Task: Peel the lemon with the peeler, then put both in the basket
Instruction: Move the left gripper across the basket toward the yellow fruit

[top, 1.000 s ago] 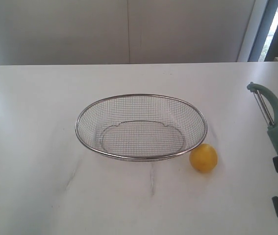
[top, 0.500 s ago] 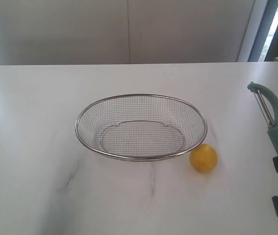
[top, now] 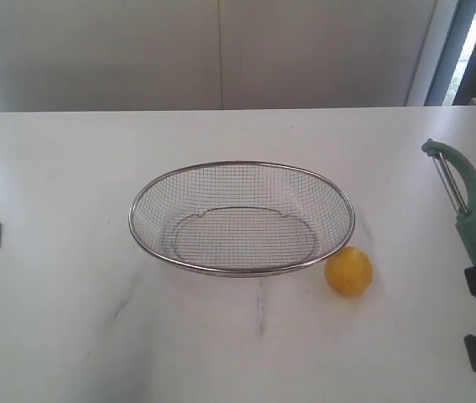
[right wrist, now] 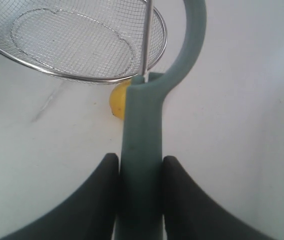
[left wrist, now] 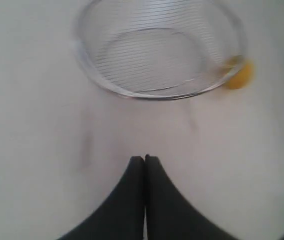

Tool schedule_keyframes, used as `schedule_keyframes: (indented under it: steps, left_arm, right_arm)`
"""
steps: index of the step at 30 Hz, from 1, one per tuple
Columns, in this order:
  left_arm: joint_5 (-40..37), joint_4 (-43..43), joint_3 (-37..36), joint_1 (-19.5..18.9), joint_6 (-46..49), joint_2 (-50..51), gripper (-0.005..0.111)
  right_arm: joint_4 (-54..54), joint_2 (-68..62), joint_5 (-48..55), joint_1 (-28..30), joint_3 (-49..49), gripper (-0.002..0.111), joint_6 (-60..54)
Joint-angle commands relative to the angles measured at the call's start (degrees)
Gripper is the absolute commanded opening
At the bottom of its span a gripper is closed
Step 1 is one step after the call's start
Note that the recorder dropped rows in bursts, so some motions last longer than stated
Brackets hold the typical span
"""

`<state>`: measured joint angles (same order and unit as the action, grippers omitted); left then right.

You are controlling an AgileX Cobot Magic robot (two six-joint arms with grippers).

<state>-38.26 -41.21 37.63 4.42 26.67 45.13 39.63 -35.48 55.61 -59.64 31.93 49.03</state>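
Here, the right wrist view gives what the exterior view cannot: the right end effector [right wrist: 140, 160] has its dark jaws pressed against either side of the peeler [right wrist: 143, 125] handle, partly open around it and gripping it. In the exterior view only a dark part of that end effector shows at the frame edge, with the peeler rising out of it. The left wrist view shows the left end effector [left wrist: 145, 159], its jaws closed tight together and holding nothing, above the bare desk [left wrist: 31, 150].

The peeler has a pale teal handle, a curved teal head and a thin metal blade spanning the curve. It points straight out from the right end effector, toward the basket [top: 242, 164], a wide oval of silver wire mesh.

The lemon [top: 348, 270] is small, nearly round and bright yellow. It lies on the desk just beside the basket's rim, outside it. It sits ahead of the right end effector, partly hidden behind the peeler's handle in the right wrist view. From the left end effector it lies well apart, past the far side of the basket.
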Motion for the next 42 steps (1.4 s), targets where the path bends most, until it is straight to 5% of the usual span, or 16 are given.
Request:
schedule_keyframes:
  steps: [1, 7, 16, 21, 29, 31, 37, 42]
  left_arm:
    - [-6.44, -26.55, 0.11, 0.78, 18.92, 4.4, 0.0]
    - [1.01, -31.68, 0.11, 12.58, 20.94, 8.8, 0.0]
    - [32.15, -34.35, 3.59, 45.08, 20.94, 21.78, 0.0]
    - [41.67, -33.65, 15.07, 57.57, 21.1, 35.36, 0.0]
    - [48.84, -32.83, 33.73, 64.21, 21.99, 55.42, 0.0]
    - [49.12, -32.39, 34.5, 64.21, 31.03, 57.0, 0.0]
    - [49.24, -29.02, 34.47, 64.21, 78.12, 57.42, 0.0]
    - [51.22, -29.02, 34.47, 63.81, 90.71, 57.42, 0.0]
  right_arm:
    - [0.8, 0.51, -0.32, 0.33, -0.13, 0.0, 0.84]
    - [1.02, 0.51, 0.94, 0.33, -0.13, 0.0, 2.38]
    - [5.25, 0.51, 7.23, 0.33, -0.02, 0.0, 8.49]
    - [8.22, 0.51, 12.61, 0.33, -0.02, 0.0, 13.95]
    - [9.7, 0.51, 14.36, 0.33, -0.02, 0.0, 15.69]
    - [10.05, 0.51, 14.36, 0.33, -0.02, 0.0, 16.42]
    - [11.34, 0.67, 14.36, 0.33, -0.02, 0.0, 20.15]
    - [11.34, 0.67, 14.36, 0.33, -0.02, 0.0, 20.29]
